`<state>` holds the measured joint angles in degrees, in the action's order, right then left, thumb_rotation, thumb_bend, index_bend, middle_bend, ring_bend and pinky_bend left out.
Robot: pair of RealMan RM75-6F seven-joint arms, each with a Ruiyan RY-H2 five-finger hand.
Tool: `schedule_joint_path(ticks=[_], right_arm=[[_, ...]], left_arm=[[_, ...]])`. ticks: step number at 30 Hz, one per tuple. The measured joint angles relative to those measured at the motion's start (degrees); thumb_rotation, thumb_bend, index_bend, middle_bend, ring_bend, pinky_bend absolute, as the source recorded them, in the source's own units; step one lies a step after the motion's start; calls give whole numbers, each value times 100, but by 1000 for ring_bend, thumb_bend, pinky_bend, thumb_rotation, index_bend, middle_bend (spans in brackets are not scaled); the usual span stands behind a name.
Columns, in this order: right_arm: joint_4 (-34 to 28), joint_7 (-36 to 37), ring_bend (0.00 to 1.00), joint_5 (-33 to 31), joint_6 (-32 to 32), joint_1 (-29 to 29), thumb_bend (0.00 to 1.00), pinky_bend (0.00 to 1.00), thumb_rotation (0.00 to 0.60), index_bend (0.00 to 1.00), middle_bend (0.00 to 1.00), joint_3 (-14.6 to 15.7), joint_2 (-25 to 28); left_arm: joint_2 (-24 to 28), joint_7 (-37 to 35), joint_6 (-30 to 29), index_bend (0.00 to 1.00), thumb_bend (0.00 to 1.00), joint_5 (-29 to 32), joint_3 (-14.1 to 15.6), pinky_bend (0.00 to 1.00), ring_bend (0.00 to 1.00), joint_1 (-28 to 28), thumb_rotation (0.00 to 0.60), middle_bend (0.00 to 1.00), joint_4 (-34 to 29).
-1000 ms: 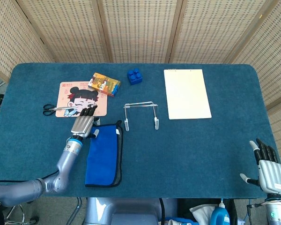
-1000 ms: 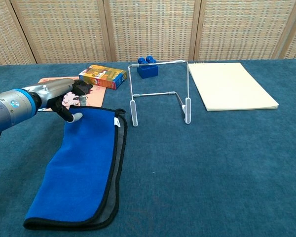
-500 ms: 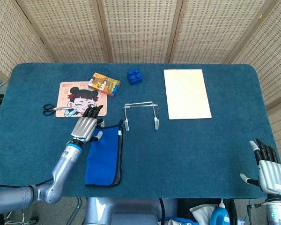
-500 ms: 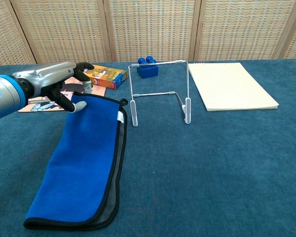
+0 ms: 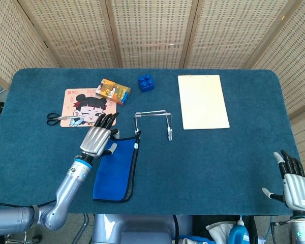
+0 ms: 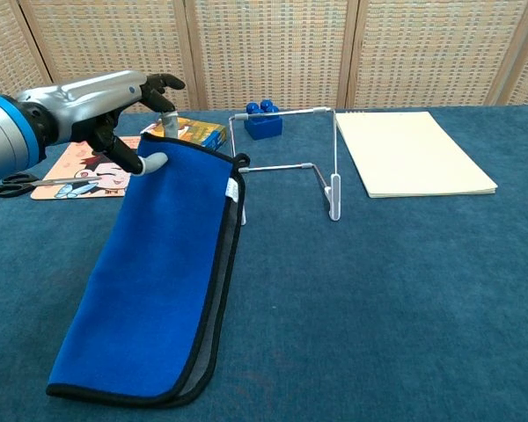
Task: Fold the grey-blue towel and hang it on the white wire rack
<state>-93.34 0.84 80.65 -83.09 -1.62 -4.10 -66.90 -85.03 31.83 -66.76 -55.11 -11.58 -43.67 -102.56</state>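
Observation:
The folded blue towel (image 5: pixel 116 166) (image 6: pixel 163 264) has its far end lifted off the table, while its near end still lies on the cloth. My left hand (image 5: pixel 97 138) (image 6: pixel 106 105) grips that raised far edge, thumb against the fabric. The white wire rack (image 5: pixel 153 123) (image 6: pixel 288 158) stands just right of the lifted edge, and the towel's corner hides the rack's left foot. My right hand (image 5: pixel 294 184) rests open at the table's near right corner, holding nothing; the chest view does not show it.
Behind my left hand lie a cartoon mat (image 5: pixel 85 107) (image 6: pixel 90 163), scissors (image 5: pixel 59 118) (image 6: pixel 26 182) and a small colourful box (image 5: pixel 113 91) (image 6: pixel 187 131). A blue brick (image 5: pixel 146 82) (image 6: pixel 262 119) sits behind the rack. A cream notepad (image 5: pixel 202 101) (image 6: pixel 411 163) lies at the right.
My left hand has risen and moved right toward the rack, lifting the towel's far end off the table. The right hand has stayed almost still.

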Motion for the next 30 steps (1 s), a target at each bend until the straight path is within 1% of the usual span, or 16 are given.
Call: schedule_joint_path(ticks=[6,12,15,19,25,30], right_arm=[[-8,75,0,23,-22,12,0,0,600,0,0,-1,28],[-13,170,0,39,-37,22,0,0,600,0,0,-5,63],[-15,214,0,47,-44,27,0,0,600,0,0,-7,78],[-10,319,0,38,-52,36,0,0,600,0,0,-21,107],[17,492,0,28,-8,32,0,0,600,0,0,-28,148],[57,594,0,30,42,18,0,0,600,0,0,-23,161]], left_arm=[[148,301,-160,1000,449,57,-185,0,0,-93,600,0,-510],[218,716,-369,1000,450,305,-445,0,0,-275,600,0,-1022],[201,1074,-536,1000,450,547,-635,0,0,-437,600,0,-1275],[136,1500,-765,1000,450,1026,-952,0,0,-725,600,0,-1553],[5,1941,-1199,1000,450,1550,-1292,0,0,-1106,600,0,-1855],[-169,2148,-1504,1000,449,1904,-1530,0,0,-1390,600,0,-1954]])
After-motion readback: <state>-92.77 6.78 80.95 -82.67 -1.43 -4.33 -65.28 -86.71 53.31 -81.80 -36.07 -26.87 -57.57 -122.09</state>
